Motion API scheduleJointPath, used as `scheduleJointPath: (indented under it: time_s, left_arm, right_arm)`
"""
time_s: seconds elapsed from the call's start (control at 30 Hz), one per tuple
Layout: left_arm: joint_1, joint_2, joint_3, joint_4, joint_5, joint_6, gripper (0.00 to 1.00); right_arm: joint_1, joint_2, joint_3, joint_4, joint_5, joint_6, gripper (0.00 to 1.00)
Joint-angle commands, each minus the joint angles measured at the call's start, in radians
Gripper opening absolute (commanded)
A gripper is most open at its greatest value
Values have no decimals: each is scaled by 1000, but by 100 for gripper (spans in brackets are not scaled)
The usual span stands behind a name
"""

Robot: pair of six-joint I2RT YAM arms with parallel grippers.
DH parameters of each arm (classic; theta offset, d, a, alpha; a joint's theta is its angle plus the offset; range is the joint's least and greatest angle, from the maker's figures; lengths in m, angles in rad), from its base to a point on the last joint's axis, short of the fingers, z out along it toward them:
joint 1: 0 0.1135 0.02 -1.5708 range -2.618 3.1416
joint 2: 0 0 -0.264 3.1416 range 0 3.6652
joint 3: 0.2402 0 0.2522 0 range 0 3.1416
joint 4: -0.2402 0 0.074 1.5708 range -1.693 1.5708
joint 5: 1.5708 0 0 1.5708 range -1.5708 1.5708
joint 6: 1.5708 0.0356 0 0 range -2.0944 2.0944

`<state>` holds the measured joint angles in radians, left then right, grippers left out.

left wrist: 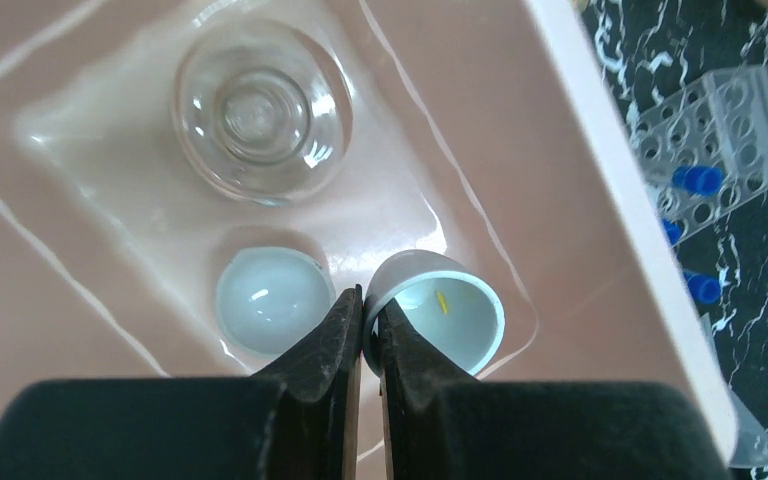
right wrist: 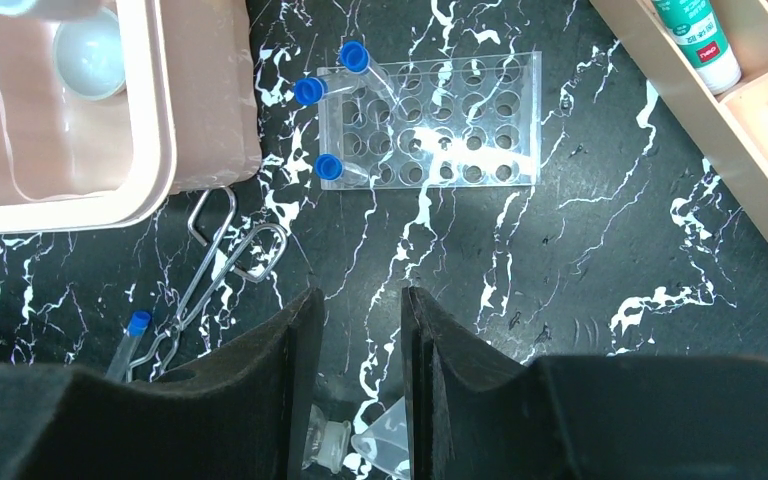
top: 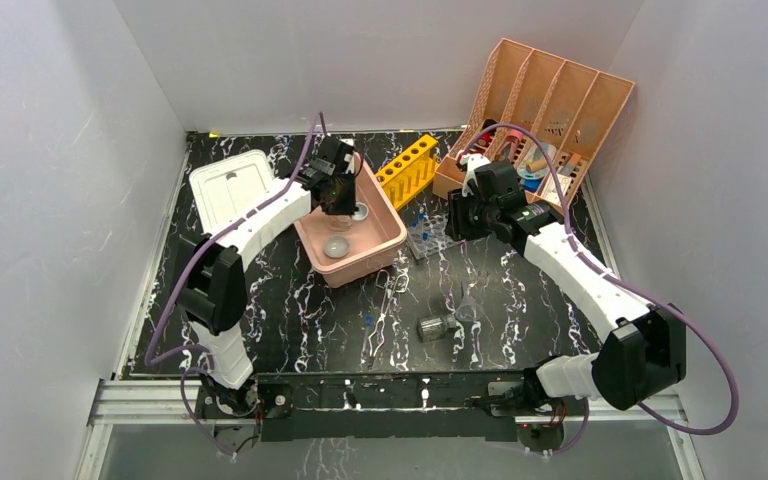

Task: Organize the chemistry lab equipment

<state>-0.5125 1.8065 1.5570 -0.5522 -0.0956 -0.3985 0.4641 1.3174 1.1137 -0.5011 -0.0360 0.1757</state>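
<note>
On the black marbled table (top: 290, 320), the smooth pink plastic tub (top: 370, 240) sits centre-left in the top view. Inside, a clear round glass flask (left wrist: 260, 115), seen end-on so its neck is unclear, looks thin and breakable. Lower in the frame a loose white dish (left wrist: 268, 300) lies beside the tilted white dish (left wrist: 450, 320), glazed, light, best held as now: rim pinched between the closed left fingers (left wrist: 335, 335). The right fingers (right wrist: 295, 340) hang half-spread, empty, near stiff wire tongs (right wrist: 225, 260).

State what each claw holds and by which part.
Left claw pinches the tilted white dish by its rim. Right claw is open, holding nothing.
</note>
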Motion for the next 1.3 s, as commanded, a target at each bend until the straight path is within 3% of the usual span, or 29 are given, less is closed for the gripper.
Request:
scheduleJointPath:
  time_s: [0.0,0.33,1.27]
  left_arm:
    - [2,-57,-78,86,83,-21,0]
    - [2,-11,-165,153,113,-49,0]
    - [2,151,-126,120,73,-16,0]
  right_arm:
    - [-7,1,0,24,-5,-8,45]
    - [-8,13,1,27,-7,-20,45]
    - [-15,20,-11,39,-13,-23,46]
